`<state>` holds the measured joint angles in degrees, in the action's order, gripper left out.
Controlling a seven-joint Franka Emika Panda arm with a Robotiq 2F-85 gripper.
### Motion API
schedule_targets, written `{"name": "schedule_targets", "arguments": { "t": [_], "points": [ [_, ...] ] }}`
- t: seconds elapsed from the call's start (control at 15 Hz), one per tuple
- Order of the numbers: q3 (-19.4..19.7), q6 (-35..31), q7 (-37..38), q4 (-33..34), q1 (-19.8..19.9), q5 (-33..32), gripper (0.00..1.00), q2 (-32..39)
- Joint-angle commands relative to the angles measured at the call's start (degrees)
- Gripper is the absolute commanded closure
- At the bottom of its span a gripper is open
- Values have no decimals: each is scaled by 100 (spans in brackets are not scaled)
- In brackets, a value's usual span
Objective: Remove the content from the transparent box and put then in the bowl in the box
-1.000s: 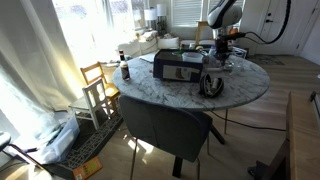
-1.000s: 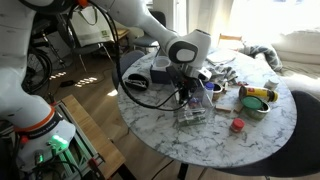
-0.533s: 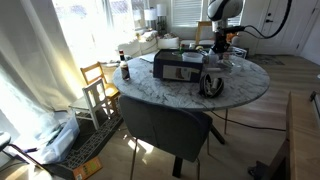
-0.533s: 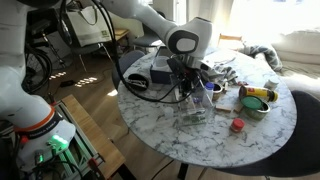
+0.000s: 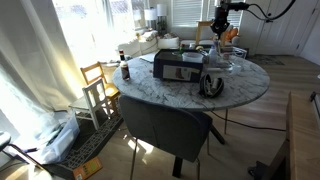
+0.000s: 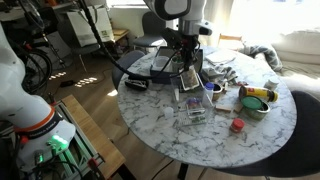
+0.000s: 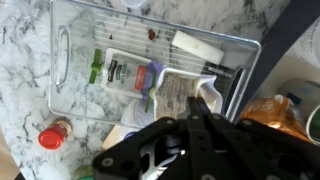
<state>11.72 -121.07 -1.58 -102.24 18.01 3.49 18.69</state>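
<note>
The transparent box stands on the marble table, and the wrist view looks straight down into it. It holds green, purple and white packets. My gripper hangs above it, high over the table in an exterior view. In the wrist view the jaws are pressed together and seem to pinch a thin white printed packet. The large dark grey box lies behind the clear one and shows in both exterior views. I can make out a whitish bowl-like container at its top.
A red-capped item lies near the clear box and also shows in the wrist view. A black-and-yellow round object and a bowl-like dish stand on the table. A dark chair stands at the table's edge.
My gripper has risen from inside the transparent box to well above it, with its jaws shut. The box has stayed in place.
</note>
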Motion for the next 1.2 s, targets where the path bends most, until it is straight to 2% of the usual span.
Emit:
{"name": "schedule_targets", "arguments": {
  "t": [0.0,0.33,0.53,1.13],
  "points": [
    [-63,-348,-354,-956,-130,132,100,-1132],
    [-185,-322,-823,-1556,-395,570,100,-2169],
    [-240,-314,-1053,-1757,-630,974,100,-2461],
    [-313,-146,-1598,-1835,-1105,2003,100,-2130]
  ]
}}
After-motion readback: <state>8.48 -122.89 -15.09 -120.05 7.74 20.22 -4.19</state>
